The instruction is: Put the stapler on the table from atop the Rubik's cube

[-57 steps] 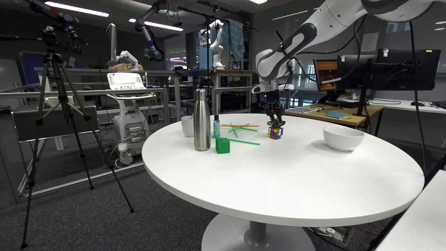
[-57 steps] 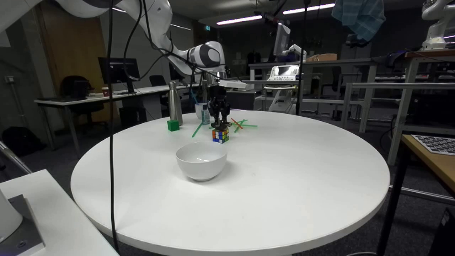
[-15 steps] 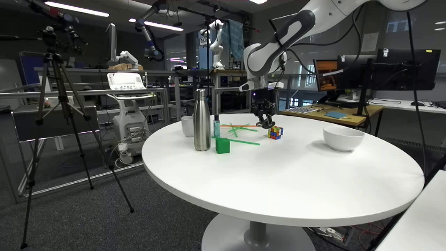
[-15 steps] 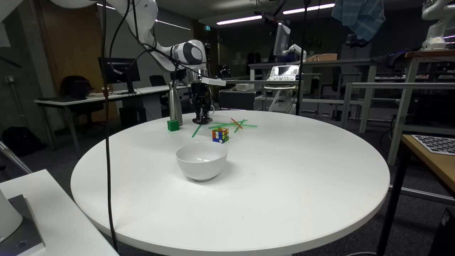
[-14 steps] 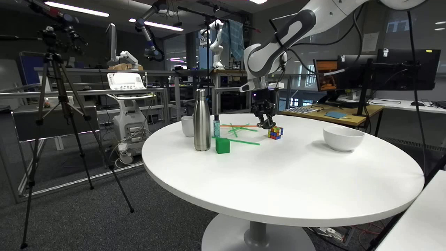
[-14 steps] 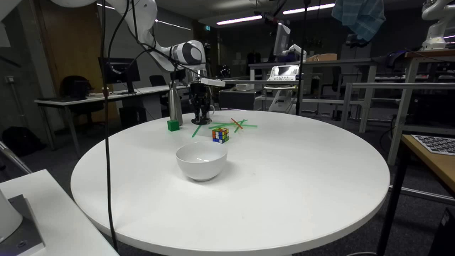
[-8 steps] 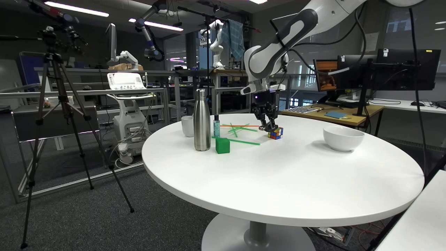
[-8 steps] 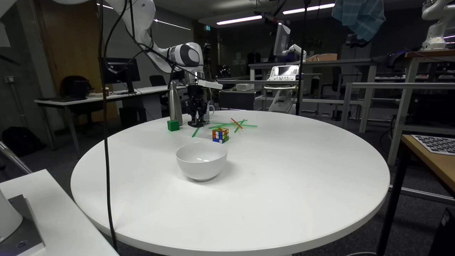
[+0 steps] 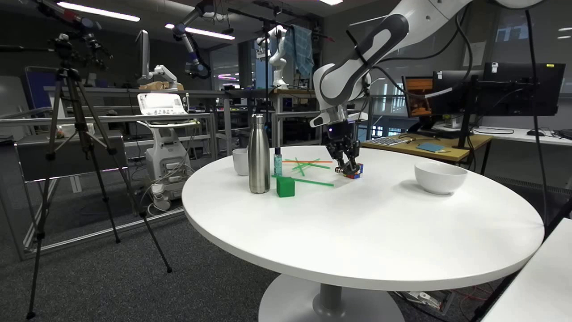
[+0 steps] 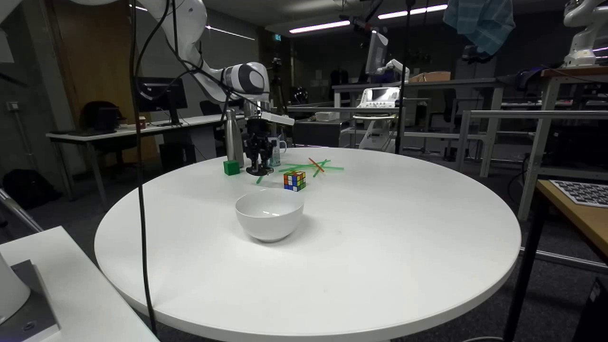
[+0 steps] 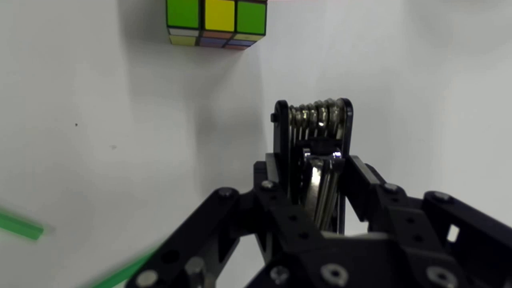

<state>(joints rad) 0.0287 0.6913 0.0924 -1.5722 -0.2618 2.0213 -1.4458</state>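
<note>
The stapler [image 11: 316, 120], a black elongated thing with metal parts inside, is between the fingers [image 11: 272, 172] of my gripper [image 11: 314, 170] in the wrist view. My gripper is shut on it. In both exterior views my gripper [image 9: 347, 162] [image 10: 260, 164] holds the stapler [image 10: 260, 171] low over the white round table [image 9: 357, 232]; I cannot tell whether it touches. The Rubik's cube [image 10: 294, 181] stands on the table beside it, apart, with nothing on top. The cube also shows at the top of the wrist view [image 11: 219, 16]. It is partly hidden in an exterior view [image 9: 354, 176].
A white bowl [image 10: 269, 216] stands near the cube. A steel bottle [image 9: 259, 156], a green block [image 9: 285, 186], a small spray bottle [image 9: 278, 163] and a white mug [image 9: 240, 162] stand on the table's other side. Several green sticks [image 9: 313, 181] and an orange one lie between.
My gripper was over the cube 3.8 seconds ago. It has moved off to the cube's side with the stapler, and in the last second it has come down towards the table. The cube has not moved.
</note>
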